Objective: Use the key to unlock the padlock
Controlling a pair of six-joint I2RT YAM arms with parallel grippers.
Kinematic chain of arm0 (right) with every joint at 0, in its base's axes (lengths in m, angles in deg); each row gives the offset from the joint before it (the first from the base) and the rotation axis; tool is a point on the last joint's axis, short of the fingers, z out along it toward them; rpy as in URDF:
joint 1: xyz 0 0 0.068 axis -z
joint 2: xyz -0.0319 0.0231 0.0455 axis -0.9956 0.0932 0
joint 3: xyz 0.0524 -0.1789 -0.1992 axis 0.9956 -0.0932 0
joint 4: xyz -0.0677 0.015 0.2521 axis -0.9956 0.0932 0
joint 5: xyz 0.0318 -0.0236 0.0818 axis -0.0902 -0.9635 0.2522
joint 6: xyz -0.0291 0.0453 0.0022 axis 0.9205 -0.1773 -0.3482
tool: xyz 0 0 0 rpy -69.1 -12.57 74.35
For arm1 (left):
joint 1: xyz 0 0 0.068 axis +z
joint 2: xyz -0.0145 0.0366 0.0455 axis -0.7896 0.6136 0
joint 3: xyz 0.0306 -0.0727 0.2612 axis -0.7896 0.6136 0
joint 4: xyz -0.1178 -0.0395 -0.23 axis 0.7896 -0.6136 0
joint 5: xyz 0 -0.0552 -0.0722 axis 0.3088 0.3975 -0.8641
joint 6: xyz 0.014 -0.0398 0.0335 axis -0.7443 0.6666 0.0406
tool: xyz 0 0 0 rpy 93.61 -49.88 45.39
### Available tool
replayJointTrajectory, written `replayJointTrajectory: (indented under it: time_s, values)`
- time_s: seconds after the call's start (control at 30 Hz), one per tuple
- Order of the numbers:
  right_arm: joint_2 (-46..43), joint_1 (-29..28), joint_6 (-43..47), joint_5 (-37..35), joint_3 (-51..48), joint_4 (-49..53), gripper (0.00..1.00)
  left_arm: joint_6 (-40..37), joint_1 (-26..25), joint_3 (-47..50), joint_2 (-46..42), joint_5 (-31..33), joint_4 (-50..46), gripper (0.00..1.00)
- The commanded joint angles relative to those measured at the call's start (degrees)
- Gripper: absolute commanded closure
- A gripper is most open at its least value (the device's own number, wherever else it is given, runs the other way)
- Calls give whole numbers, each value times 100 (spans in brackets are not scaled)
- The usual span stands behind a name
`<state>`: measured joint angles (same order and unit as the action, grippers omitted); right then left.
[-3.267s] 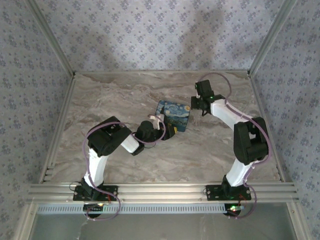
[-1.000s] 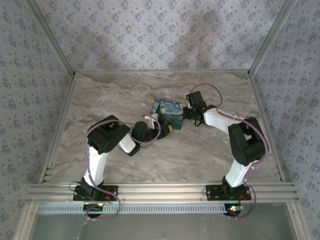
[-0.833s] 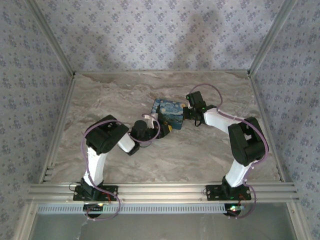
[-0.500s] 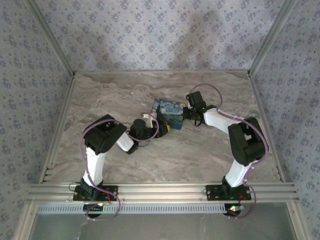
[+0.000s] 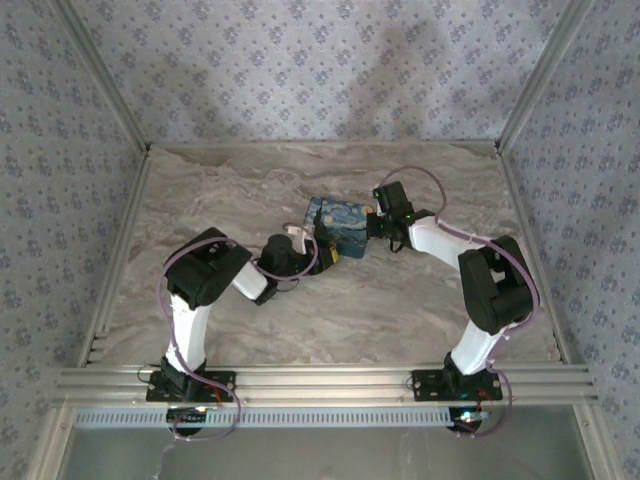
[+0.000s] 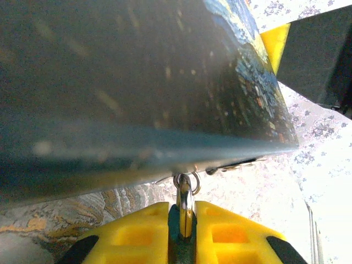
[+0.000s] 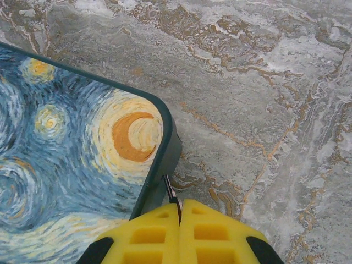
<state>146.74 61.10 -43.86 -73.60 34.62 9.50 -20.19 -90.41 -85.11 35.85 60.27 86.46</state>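
Tightly, the padlock (image 6: 185,197) is being pinched by the left gripper (image 6: 183,209) at the box (image 6: 137,82) edge. A key (image 7: 169,187) is being clamped by the closed right gripper (image 7: 180,205).

padlock (image 6: 184,202) mostly hidden between fingers (image 6: 137,235), box (image 6: 137,82) blurred

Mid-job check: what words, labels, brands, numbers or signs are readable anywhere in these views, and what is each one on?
No readable text in any view.
Swirl-printed box: only stars, a crescent moon and swirls, no lettering.
Metal ring piece pinched in the left gripper: too small to tell whether it bears a stamp.
Wallpaper: repeated floral pattern, no words.
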Motion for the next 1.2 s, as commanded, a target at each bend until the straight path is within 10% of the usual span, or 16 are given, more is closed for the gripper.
replayJointTrajectory:
  time_s: [0.0, 0.43, 1.17]
  values:
    - [-263, 41, -20, 112, -73, 75, 100, 197, 4, 58, 127, -157, -1205, 90]
    - [-1739, 395, -67, 843, -807, -71, 100, 706, -23, -83, -769, 72, -2334, 93]
    - [-5180, 870, -1021, 3172, -2993, -392, 100, 2283, -804, -835, -417, 978, -1633, 93]
